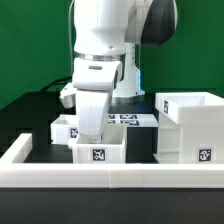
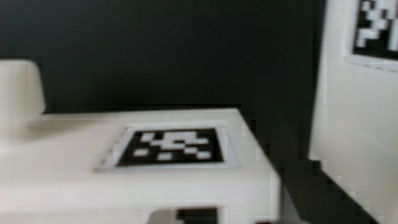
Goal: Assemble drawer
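Note:
A small open-top white drawer tray [image 1: 100, 150] with a square tag on its front stands just behind the front rail. My gripper [image 1: 92, 130] reaches down into it, and its fingertips are hidden by the tray's wall. In the wrist view the tray's tagged wall [image 2: 175, 147] fills the lower part and runs right up to my gripper [image 2: 199, 215], whose jaws stand close together on it. A second small tray [image 1: 64, 128] sits behind, on the exterior view's left. The tall box-shaped casing [image 1: 190, 125] stands on the exterior view's right; the second small tray also shows in the wrist view [image 2: 365, 80].
A long low white rail [image 1: 110, 180] borders the front of the black table. The marker board [image 1: 138, 119] lies flat behind the trays, partly hidden by the arm. The casing stands close to the held tray.

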Controlling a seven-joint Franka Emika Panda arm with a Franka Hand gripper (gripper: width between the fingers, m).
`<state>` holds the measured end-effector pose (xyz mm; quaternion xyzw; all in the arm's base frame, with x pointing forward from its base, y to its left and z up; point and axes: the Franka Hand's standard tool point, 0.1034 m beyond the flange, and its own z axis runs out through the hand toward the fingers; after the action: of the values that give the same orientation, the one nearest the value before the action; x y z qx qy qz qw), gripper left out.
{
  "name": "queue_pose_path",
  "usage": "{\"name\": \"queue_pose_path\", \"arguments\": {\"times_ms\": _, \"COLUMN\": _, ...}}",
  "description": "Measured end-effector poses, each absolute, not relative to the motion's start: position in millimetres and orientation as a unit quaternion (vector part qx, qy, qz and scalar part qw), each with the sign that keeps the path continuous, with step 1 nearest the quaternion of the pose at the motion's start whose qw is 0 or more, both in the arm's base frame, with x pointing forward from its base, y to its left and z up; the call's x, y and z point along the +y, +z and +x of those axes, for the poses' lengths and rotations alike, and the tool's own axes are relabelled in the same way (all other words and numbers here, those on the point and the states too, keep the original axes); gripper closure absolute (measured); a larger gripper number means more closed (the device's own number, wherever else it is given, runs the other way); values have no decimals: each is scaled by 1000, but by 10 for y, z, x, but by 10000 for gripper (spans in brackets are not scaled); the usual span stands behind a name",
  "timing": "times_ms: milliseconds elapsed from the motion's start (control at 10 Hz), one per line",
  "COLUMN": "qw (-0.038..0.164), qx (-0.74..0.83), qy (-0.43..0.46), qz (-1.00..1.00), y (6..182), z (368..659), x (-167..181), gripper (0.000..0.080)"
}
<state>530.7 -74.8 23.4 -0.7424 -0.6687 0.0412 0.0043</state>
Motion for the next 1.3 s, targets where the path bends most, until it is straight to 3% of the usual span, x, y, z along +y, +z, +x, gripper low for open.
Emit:
{"name": "queue_pose_path", "arguments": {"times_ms": 400, "qw": -14, "qx": -687, "qy": 38, "qz": -726, "y": 183, "z": 5374, "x": -508, "gripper": 758}}
{"name": "queue_pose_path", "arguments": {"times_ms": 800, "qw": -14, "qx": -687, "qy": 39, "qz": -726, "y": 166, "z": 5373, "x": -516, "gripper": 758}}
{"name": "queue_pose_path", "arguments": {"times_ms": 1300, "qw": -27, "qx": -726, "qy": 46, "qz": -685, "y": 127, "z": 5471, "x": -176, "gripper": 758}}
